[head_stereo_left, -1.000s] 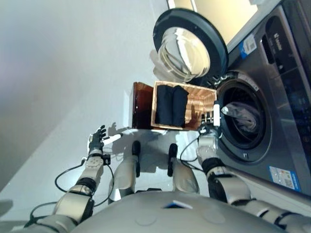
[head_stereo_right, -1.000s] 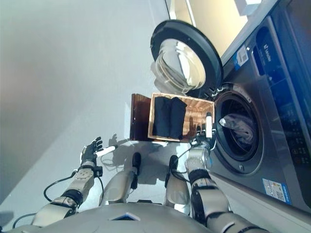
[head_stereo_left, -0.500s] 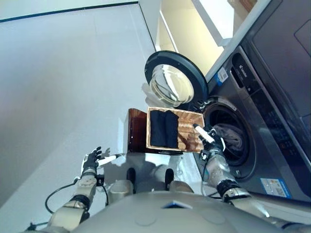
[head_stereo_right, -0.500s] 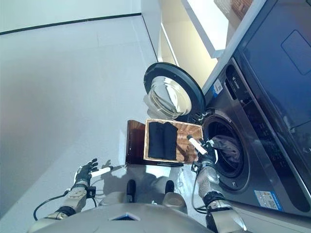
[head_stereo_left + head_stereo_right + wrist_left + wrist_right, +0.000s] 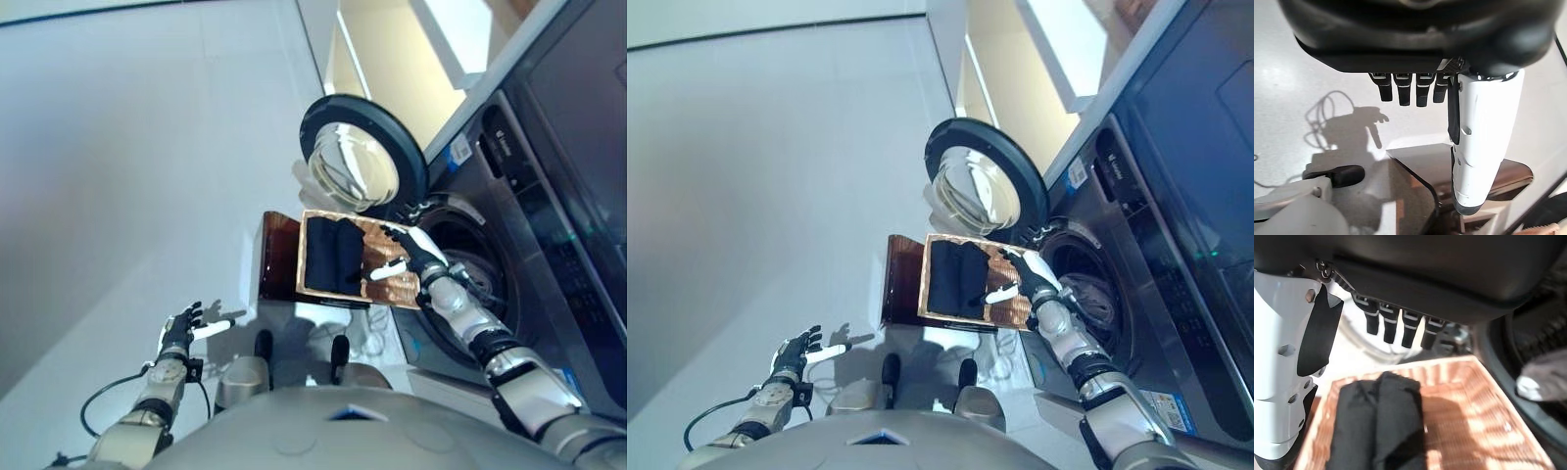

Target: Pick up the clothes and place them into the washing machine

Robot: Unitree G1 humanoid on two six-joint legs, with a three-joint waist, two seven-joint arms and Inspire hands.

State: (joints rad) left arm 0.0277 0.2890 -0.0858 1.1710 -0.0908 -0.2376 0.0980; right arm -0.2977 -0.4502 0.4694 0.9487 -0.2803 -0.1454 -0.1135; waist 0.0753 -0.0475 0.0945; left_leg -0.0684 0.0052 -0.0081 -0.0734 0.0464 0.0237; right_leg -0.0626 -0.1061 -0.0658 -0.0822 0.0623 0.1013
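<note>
Right hand [image 5: 1400, 289] above wicker basket [image 5: 1484, 396]; fingers [image 5: 1383, 323] straight, holding nothing, white-covered thumb [image 5: 1283, 377] alongside. Folded black garment [image 5: 1378, 426] lies in the basket toward one side, woven bottom bare beside it. Past the rim, washer's dark door opening [image 5: 1528, 362] with a grey item [image 5: 1542, 379] inside, probably cloth.

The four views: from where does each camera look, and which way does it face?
Left eye view: head camera, looking down at the basket, washing machine and both arms.
Right eye view: same scene, slightly shifted.
Left wrist view: on the left arm, facing the floor past the open left hand.
Right wrist view: above the basket, open right hand over the dark clothes.
Right wrist and eye views share basket and clothes.
</note>
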